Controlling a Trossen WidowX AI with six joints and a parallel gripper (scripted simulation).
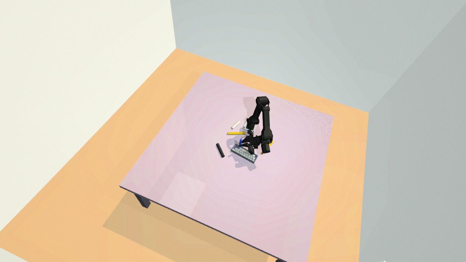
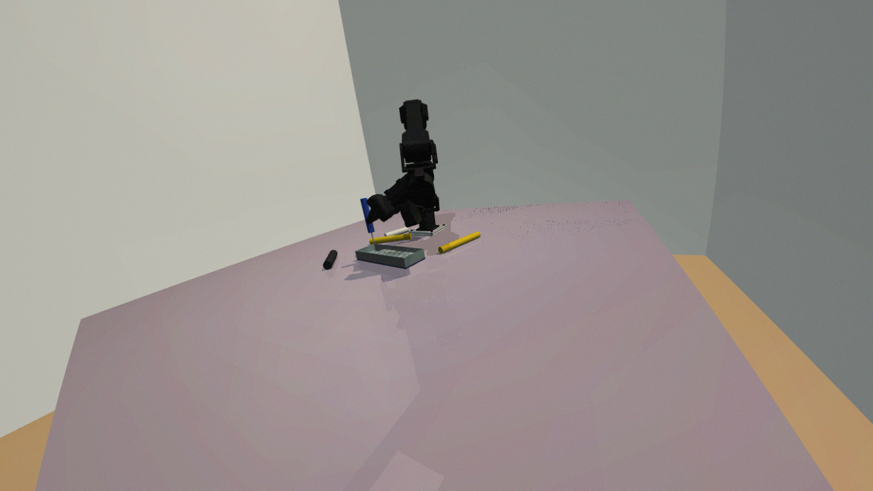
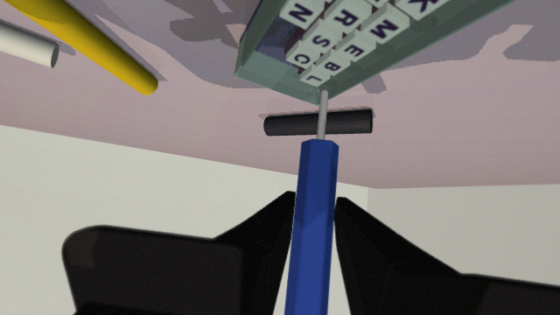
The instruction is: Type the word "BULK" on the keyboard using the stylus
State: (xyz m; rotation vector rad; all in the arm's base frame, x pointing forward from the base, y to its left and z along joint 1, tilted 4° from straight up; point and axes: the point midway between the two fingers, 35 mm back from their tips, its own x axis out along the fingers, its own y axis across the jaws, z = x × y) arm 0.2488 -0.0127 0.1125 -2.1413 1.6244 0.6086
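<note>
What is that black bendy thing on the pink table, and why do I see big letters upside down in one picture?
The black bendy thing is a robot arm bolted to the table. At its end is a gripper, like two fingers, pinching a blue stylus, a pen for poking keys.

One picture looks down from high up, one looks across the table from the side, and one comes from a camera on the arm's wrist. That camera is flipped over, so the keyboard and its letters hang upside down.

The stylus's thin grey tip points at the keyboard's edge by the L key.

Also on the table: two yellow sticks, a white stick and a black stick.
</note>
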